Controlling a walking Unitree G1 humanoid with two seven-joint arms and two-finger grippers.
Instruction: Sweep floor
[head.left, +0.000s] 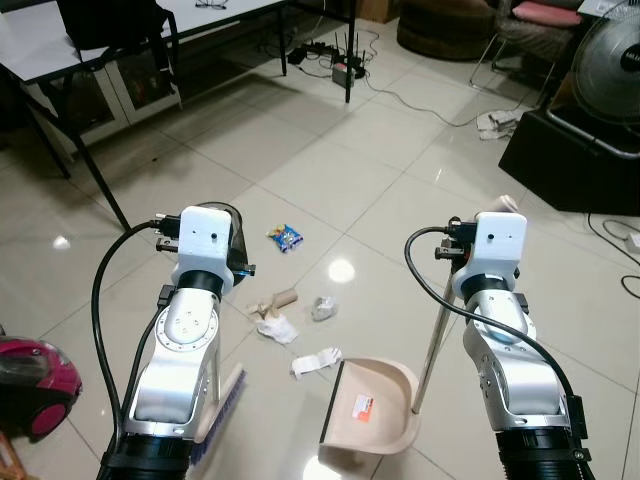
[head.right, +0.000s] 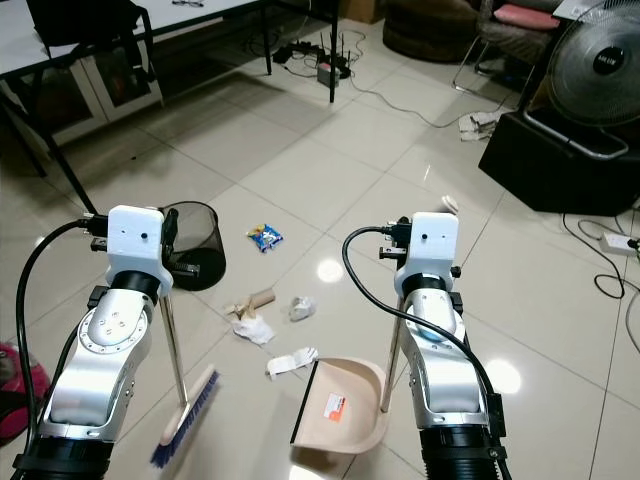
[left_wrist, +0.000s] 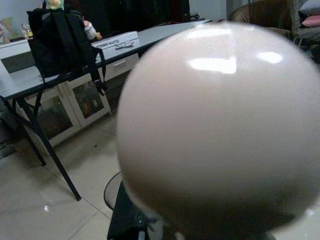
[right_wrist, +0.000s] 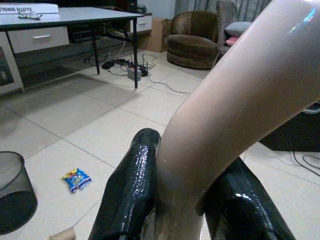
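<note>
Beige dustpan sits on the tile floor near right, orange label on it unreadable. Right tool is clamped on the dustpan handle. Left tool holds the broom upright; its finger spread I cannot tell. Paper scraps, a cardboard tube and a blue wrapper lie just beyond; black mesh bin far left.

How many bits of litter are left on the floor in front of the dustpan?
5: a white tissue at the dustpan mouth, another tissue, a cardboard tube, a crumpled wad, and a blue snack packet farther off by the mesh bin. More may hide behind the arms.
</note>
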